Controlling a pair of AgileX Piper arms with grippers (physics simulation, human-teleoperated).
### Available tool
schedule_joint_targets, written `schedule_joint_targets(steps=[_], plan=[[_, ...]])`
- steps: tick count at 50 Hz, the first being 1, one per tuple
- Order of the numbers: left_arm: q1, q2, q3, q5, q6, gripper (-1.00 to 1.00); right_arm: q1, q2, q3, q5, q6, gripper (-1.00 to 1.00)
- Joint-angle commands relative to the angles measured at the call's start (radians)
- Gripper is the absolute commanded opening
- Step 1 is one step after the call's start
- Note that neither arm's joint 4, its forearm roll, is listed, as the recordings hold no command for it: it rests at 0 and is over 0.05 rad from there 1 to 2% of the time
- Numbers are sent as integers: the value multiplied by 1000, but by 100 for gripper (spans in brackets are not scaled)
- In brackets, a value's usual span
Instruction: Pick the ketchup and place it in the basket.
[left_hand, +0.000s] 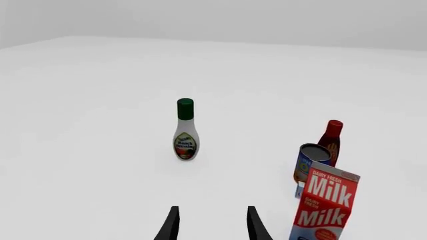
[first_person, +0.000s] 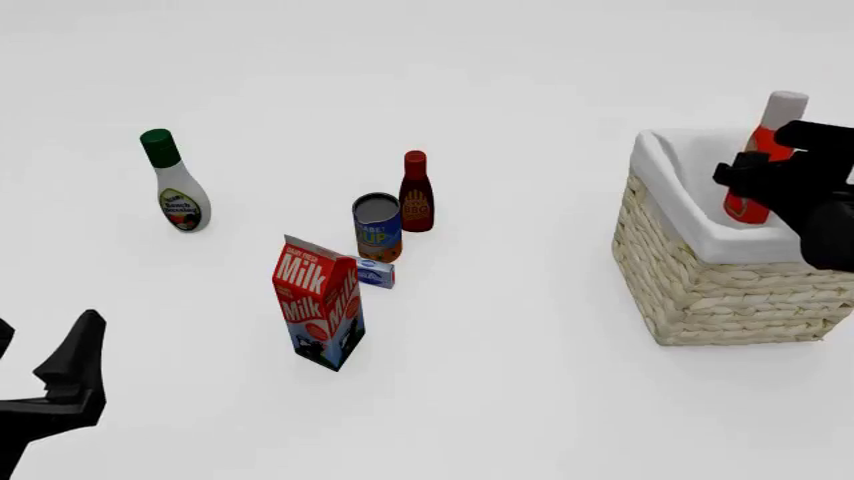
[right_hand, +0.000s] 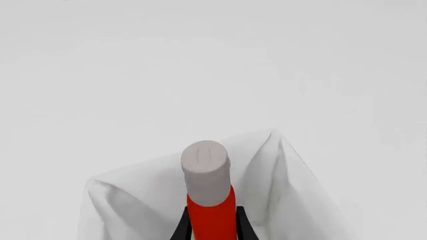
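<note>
While the right pincer (first_person: 763, 172) pinches the bright red-orange ketchup squeeze bottle (first_person: 758, 170), upright over the pale wicker basket's (first_person: 721, 290) white lining | pick done, release left | left pincer (left_hand: 210, 225) spread, idle above the tabletop (first_person: 534, 380).

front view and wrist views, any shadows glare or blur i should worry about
Front view: flat, even light, no cast shadows, sharp on the milk carton and basket. Left wrist view: sharp, no glare. Right wrist view: the ketchup fills the foreground, its cap softly shaded.
</note>
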Motion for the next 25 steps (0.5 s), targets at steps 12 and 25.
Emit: schedule_joint_targets(steps=[12,25], plan=[[4,42,0,-34,-1,100,-13,81,-52,-4,10,-100],[-1,38,0,-32,-1,100,-2,44,-35,1,14,100]])
